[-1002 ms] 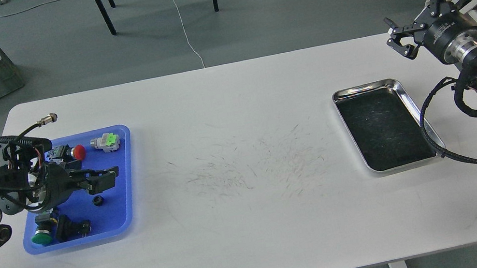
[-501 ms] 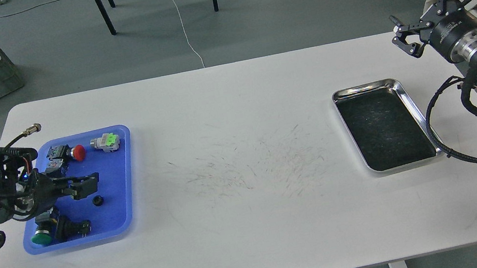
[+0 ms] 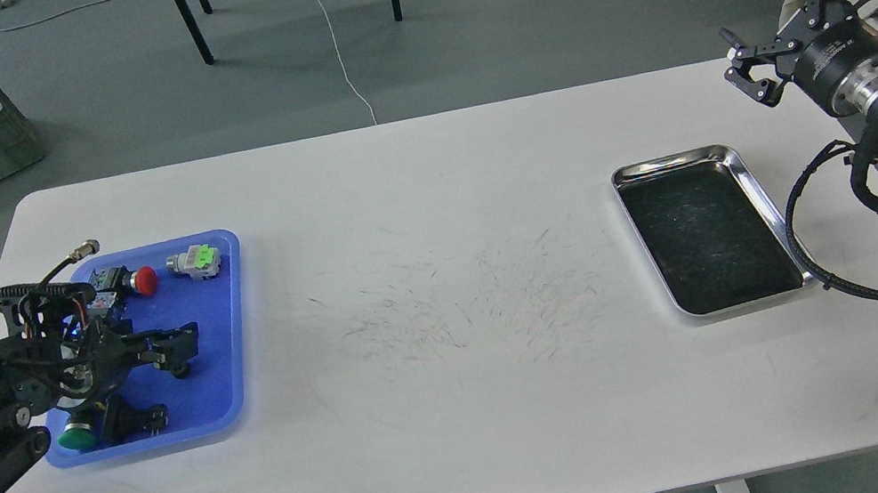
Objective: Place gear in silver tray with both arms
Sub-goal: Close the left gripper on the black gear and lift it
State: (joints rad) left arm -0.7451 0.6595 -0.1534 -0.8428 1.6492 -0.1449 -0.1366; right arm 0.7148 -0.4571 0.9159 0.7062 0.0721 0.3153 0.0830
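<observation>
My counter [image 3: 470, 422] is white, streaked at its middle with fine dark scratch marks. The tray [image 3: 225, 338] at my left is bright blue; in it lie a red-capped button [image 3: 145, 281], a grey part with a lime-green top [image 3: 195, 261] and a green-capped button [image 3: 76, 439] on a black body. The silver tray [image 3: 757, 181] has a shiny metal rim and a dark, speckled bottom. Both my pincers, left [image 3: 182, 353] and right [image 3: 793, 26], are black, with silver wrist rings.
</observation>
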